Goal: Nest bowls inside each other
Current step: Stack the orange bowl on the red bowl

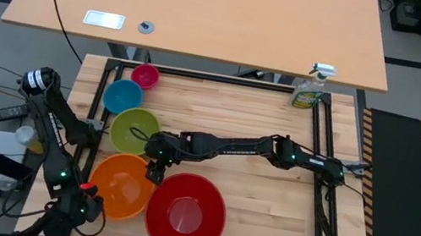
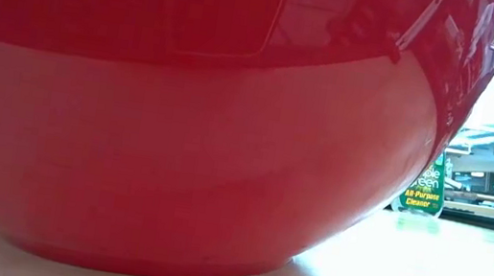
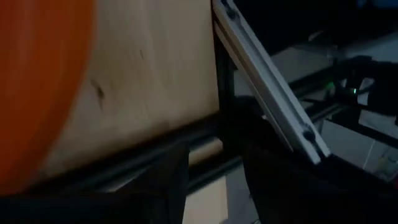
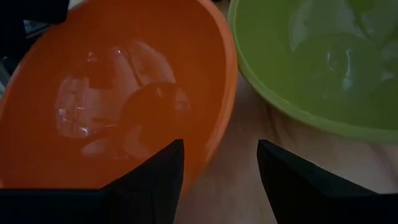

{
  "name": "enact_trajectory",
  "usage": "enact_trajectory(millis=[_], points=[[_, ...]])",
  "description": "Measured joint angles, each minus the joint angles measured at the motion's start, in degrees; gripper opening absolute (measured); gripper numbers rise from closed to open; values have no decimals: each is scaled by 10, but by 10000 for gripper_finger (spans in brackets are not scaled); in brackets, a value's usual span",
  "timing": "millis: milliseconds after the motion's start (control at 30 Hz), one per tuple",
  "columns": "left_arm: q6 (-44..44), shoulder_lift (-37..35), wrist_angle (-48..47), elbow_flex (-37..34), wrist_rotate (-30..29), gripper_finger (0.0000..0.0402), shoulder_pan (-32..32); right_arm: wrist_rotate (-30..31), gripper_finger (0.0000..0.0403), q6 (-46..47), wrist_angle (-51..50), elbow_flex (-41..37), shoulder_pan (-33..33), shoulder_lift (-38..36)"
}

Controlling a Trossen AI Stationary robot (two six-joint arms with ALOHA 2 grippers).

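Note:
Five bowls stand on the wooden table's left half, each on its base. From far to near they are pink [image 1: 145, 75], blue [image 1: 122, 95], lime green [image 1: 133, 128], orange [image 1: 120, 184] and red [image 1: 186, 214]. The red bowl [image 2: 180, 129] fills the low view. My right gripper [image 1: 155, 167] is open above the gap between the orange [image 4: 112, 99] and green [image 4: 323, 62] bowls. In the right wrist view it [image 4: 221, 174] has one finger over the orange bowl's rim and one over bare wood. My left gripper [image 1: 85, 198] is open at the near left corner, beside the orange bowl [image 3: 37, 93].
A green spray bottle [image 1: 311, 88] stands at the far right corner and also shows in the low view [image 2: 424, 187]. Black frame rails [image 3: 267, 93] run around the table. The table's right half is bare wood [image 1: 273, 206]. A light desk [image 1: 212, 7] lies beyond the far edge.

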Motion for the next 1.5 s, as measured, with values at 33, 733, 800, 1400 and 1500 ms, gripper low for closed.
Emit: enact_trajectory(millis=[33, 733, 800, 1400, 1500], points=[[5, 0, -1, 0, -6, 155, 5, 2, 210, -1, 2, 0, 0, 1], [99, 0, -68, 0, -144, 155, 16, -4, 172, 3, -26, -37, 4, 1], [94, 0, -67, 0, -127, 155, 16, -4, 153, 2, -26, -37, 3, 2], [185, -1, -239, 217, -291, 155, 7, -25, 25, -37, -21, -36, 0, 1], [178, 0, -244, 211, -295, 155, 7, -8, 38, -43, -25, -36, 0, 1]])
